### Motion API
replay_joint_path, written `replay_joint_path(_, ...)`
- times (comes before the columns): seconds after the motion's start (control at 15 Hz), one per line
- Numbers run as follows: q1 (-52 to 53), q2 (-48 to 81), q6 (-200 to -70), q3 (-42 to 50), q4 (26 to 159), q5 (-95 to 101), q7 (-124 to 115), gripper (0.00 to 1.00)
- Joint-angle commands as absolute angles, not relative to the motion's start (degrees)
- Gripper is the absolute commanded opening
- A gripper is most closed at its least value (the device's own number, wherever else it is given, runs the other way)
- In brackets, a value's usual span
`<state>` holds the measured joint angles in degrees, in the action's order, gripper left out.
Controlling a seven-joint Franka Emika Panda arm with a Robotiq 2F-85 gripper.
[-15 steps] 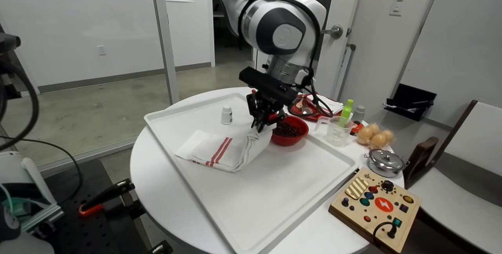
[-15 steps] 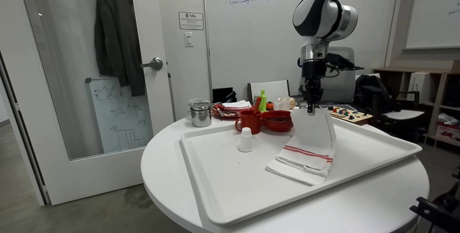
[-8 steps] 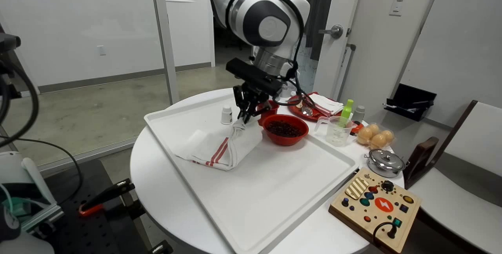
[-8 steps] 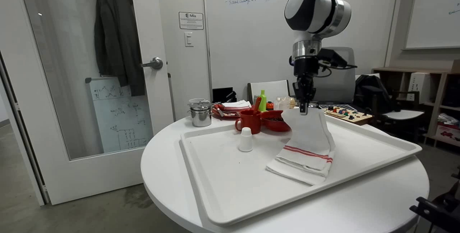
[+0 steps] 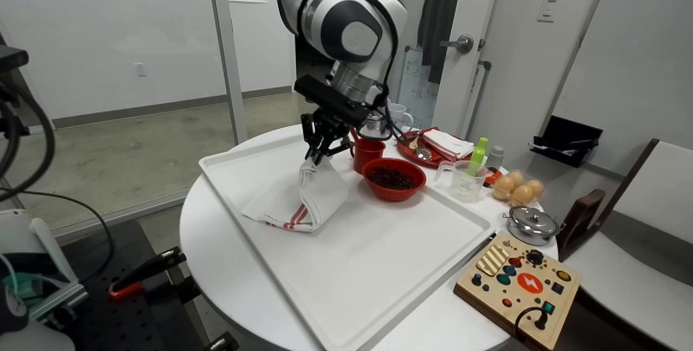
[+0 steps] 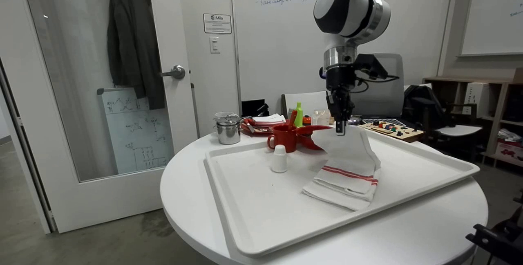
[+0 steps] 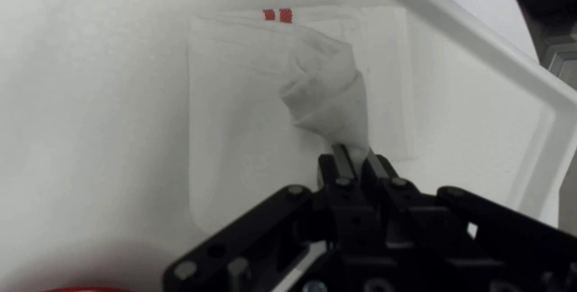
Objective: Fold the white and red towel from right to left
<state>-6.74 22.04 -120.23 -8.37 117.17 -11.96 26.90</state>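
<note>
The wrist view is showing the gripper pinching a bunched edge of the white and red towel, the cloth running in between its jaws; the bunching is hiding how many layers are caught. In an exterior view, the towel is lying on the far left part of the white tray, which is resting on the round worktop. The gripped part is rising from the rest of the cloth, at its far end in both exterior views. A red bowl is standing to the right with a gap between it and the cloth, while in an exterior view a small white container is standing apart to the left of the towel. Judging from this, the folding-over itself is looking like the step in hand: an edge is being held up and is not yet lying flat on the left. The next move is probably calling for bringing that edge over to the left, lowering it until the flap is resting on the cloth beneath, and only then parting the jaws. Since the held part is gathering into a narrow ridge, a slow, low sweep is likely needed so that the flap is spreading out; otherwise it may be settling as a crumpled roll.
</note>
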Motion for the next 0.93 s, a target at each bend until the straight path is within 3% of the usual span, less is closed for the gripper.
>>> replay_joint_path(0.0,-5.5,19.9,-117.1,-9.1,119.1,-13.8,29.3,0.09)
replay_joint_path(0.87,-2.8,17.0,-118.4,-11.1,126.3,-18.7,32.4,0.09)
